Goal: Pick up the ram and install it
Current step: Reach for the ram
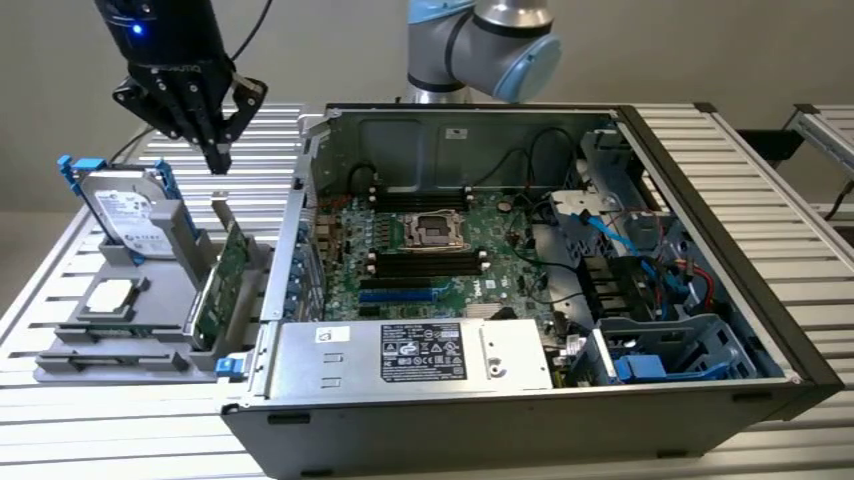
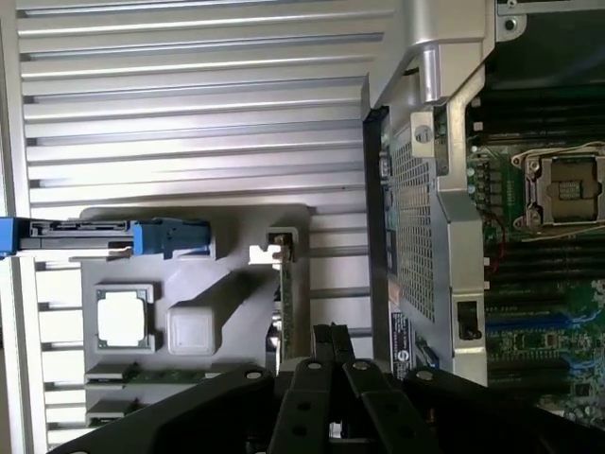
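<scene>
The ram (image 2: 142, 375) is a thin green stick standing on edge in a holder of the grey tray (image 1: 80, 370); in the exterior view the ram (image 1: 114, 338) sits near the tray's front. My gripper (image 1: 218, 158) hangs shut and empty above the tray's far end, well above the ram and apart from it. In the wrist view the gripper (image 2: 331, 333) shows its dark fingers pressed together over the edge-on green expansion card (image 2: 282, 293). The open computer case (image 1: 534, 420) holds the motherboard (image 1: 441, 270) with long black memory slots (image 1: 420, 262).
On the tray stand a hard drive (image 1: 127, 215) in a blue-handled bracket, a processor (image 1: 110, 295) and the upright expansion card (image 1: 220, 280). The case's metal wall (image 1: 296, 230) rises right beside the tray. A power supply (image 1: 414, 355) and cables (image 1: 601, 225) fill the case's front and right.
</scene>
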Controlling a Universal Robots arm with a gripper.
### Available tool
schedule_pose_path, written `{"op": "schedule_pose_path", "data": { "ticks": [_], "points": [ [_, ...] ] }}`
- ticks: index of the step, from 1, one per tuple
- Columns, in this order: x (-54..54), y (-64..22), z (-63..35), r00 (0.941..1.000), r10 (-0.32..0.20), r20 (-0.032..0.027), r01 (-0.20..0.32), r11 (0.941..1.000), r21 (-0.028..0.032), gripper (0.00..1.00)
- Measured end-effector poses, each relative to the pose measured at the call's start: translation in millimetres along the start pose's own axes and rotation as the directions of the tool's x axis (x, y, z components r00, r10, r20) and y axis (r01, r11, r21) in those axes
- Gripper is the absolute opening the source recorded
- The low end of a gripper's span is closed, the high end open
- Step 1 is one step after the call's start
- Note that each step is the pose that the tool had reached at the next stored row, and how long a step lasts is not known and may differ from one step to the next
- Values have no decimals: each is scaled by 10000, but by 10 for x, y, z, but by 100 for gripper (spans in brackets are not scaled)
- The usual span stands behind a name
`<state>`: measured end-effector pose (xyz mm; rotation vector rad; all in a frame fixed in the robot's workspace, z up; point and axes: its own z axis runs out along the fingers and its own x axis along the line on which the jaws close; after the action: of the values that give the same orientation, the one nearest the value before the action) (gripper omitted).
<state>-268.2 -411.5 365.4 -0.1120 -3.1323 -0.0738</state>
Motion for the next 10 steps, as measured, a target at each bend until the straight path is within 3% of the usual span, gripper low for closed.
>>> {"op": "schedule_pose_path", "data": {
  "ticks": [10],
  "points": [
    [288,-191,106,10000,5,-96,-5,10000,7,11]
  ]
}}
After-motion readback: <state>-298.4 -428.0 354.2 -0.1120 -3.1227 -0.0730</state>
